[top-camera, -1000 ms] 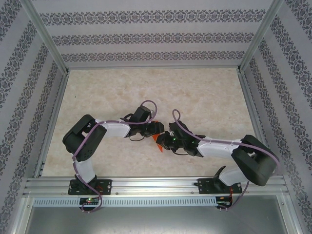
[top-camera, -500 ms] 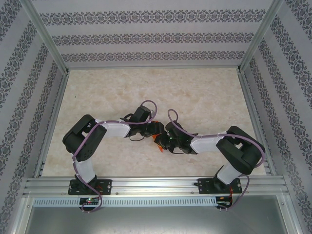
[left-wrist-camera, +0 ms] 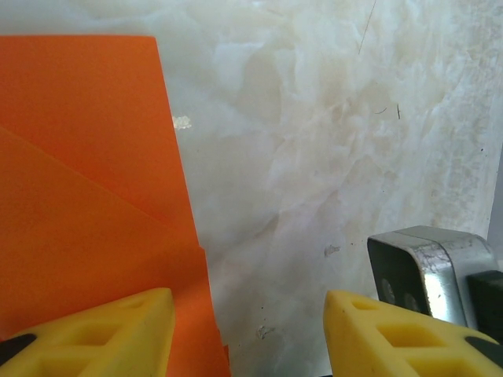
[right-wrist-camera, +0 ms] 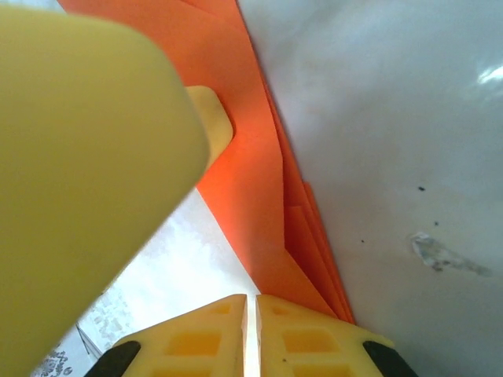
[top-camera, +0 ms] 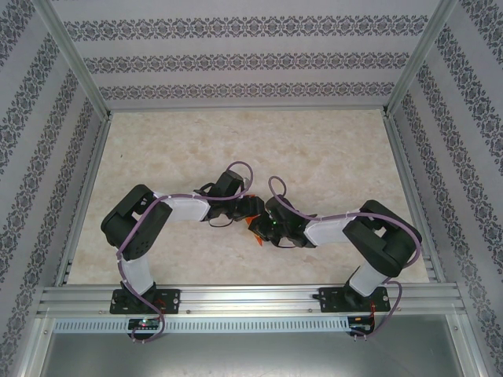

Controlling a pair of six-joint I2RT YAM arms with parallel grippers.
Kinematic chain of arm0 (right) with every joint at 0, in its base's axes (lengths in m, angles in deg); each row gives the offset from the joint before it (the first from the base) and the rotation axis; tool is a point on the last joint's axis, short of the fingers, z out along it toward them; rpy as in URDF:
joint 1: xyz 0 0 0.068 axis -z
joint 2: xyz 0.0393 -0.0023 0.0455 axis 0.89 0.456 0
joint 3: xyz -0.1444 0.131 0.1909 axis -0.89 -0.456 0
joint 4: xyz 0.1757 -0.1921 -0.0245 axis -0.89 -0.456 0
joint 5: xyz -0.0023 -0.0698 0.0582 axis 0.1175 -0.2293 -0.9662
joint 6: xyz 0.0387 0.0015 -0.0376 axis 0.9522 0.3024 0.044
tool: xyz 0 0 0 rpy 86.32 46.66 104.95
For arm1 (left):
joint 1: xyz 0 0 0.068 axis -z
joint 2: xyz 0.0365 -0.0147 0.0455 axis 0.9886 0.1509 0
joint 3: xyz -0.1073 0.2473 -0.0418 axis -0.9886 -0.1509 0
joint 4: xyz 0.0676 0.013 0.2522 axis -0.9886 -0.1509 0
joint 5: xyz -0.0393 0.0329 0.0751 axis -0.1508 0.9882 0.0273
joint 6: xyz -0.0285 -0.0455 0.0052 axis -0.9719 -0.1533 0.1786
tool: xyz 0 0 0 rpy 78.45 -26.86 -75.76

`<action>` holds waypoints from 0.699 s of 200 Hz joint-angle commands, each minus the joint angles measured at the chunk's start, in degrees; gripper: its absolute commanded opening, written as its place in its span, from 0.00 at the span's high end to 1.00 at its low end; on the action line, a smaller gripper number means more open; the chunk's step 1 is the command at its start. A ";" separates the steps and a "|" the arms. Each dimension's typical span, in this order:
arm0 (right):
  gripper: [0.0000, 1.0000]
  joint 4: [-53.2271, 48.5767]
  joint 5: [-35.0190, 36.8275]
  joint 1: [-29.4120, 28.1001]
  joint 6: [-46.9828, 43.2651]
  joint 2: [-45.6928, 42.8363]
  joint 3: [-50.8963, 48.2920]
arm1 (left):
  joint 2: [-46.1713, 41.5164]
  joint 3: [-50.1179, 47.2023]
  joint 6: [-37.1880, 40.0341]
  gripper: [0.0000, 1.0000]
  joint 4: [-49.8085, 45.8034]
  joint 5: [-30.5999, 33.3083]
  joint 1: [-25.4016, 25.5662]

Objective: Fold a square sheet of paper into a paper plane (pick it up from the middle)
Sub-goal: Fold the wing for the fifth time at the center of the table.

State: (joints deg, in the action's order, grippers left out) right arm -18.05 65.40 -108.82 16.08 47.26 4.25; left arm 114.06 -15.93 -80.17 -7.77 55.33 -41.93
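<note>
You have both arms bent inward so that the grippers meet just near of the middle of the table (top-camera: pixel 314 149), the left arm reaching in from the left and the right arm from the right. The orange paper (top-camera: pixel 254 228) lies between and under the two wrists. From above you see a small orange sliver of it against the pale marbled top.

Your left gripper (left-wrist-camera: pixel 247 318) stands open, its two yellow fingers well apart with bare table showing between them. In its wrist view the paper lies flat on the table at the left, already folded. A diagonal crease runs across it, one layer overlaps another, and a straight edge runs down toward the left finger (left-wrist-camera: pixel 110 334). That finger sits over the paper's corner; you cannot tell whether it presses on it. A grey metal block (left-wrist-camera: pixel 424 267) sits just beyond the other finger, at the right.

Your right gripper (right-wrist-camera: pixel 253 314) is closed, its yellow fingertips together with a hairline slit between them. In its wrist view several stacked orange layers run down to the right fingertip; you cannot tell whether any layer is pinched. A large blurred yellow shape (right-wrist-camera: pixel 86 157) looms at the left of that view, and a smaller yellow pad beside it touches the paper.
</note>
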 commanded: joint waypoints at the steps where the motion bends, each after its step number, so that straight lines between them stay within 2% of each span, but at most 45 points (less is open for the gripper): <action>1: 0.88 -1.45 2.35 0.73 0.91 1.54 -4.23 | 3.26 -1.69 1.22 0.45 -3.61 1.47 0.07; 40: 0.92 0.85 -0.76 1.65 0.34 1.45 -9.06 | 2.59 -1.34 2.36 0.44 -3.14 0.88 0.07; 83: 0.96 -1.16 -6.57 2.80 -6.02 1.80 -10.27 | -2.72 -1.68 3.34 0.39 0.17 -2.33 0.19; 140: 0.96 -3.64 -11.64 4.67 -12.28 1.63 -9.30 | -12.33 -5.71 3.88 0.39 -0.96 0.58 0.33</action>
State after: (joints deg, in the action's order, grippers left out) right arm -7.97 55.70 -104.63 8.87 46.85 -3.16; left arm 104.79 -19.49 -77.88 -8.45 54.58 -41.84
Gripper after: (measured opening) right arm 0.050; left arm 0.626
